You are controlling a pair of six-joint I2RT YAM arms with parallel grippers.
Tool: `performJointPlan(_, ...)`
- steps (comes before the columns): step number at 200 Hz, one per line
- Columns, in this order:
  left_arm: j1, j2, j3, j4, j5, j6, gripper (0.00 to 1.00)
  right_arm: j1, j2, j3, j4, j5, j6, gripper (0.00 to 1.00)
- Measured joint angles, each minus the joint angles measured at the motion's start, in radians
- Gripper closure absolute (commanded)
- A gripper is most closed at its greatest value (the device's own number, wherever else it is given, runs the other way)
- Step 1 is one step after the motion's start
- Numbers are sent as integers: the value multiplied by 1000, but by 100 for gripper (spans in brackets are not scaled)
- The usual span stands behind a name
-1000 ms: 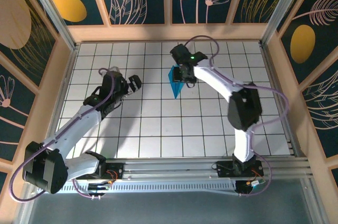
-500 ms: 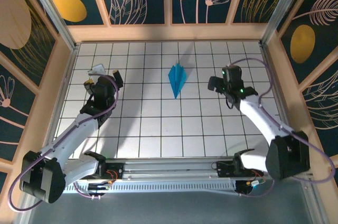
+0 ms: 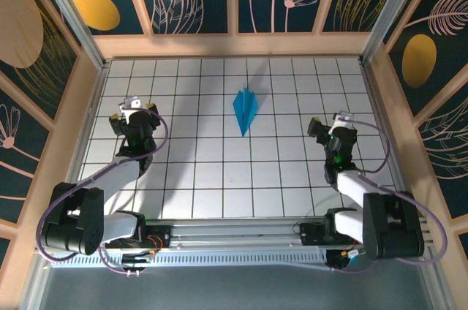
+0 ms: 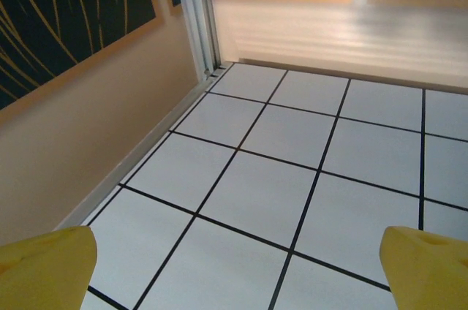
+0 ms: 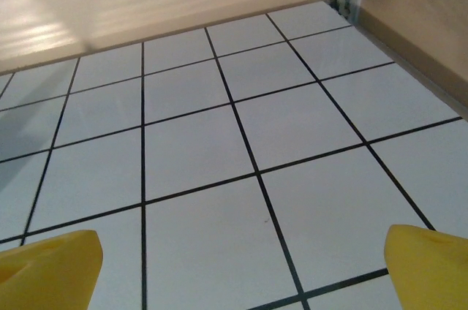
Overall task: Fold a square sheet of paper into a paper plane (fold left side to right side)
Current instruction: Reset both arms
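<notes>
Claws (image 3: 135, 110) (image 3: 333, 123) open, paper plane (image 3: 245, 109) lying apart

Overhead camera looks down; 2 wrist cameras skim the table (image 3: 219, 171) (shared).

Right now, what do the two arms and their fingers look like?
Both are alike: the left arm and right arm have white links with black joint housings. A thin purple cable loops along each. A small green light glows on the right wrist. The fingers are bright yellow with rounded tips.
</notes>
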Motion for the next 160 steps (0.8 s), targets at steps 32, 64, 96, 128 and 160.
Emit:
performJointPlan(32,24,34,-66,151,62,28,1,-21,166,-52,253,-33,-37,1)
performJointPlan(64,29,114,-89,281,108,74,1,-38,287,-45,422,-75,-60,1)
performJointPlan(96,30,177,-152,422,143,101,1,-77,365,-68,559,-127,-56,1)
performJointPlan(128,45,200,-218,519,159,105,1,-97,368,-72,592,-146,-49,1)
performJointPlan(160,74,200,-226,588,177,95,1,-97,368,-72,607,-147,-49,1)
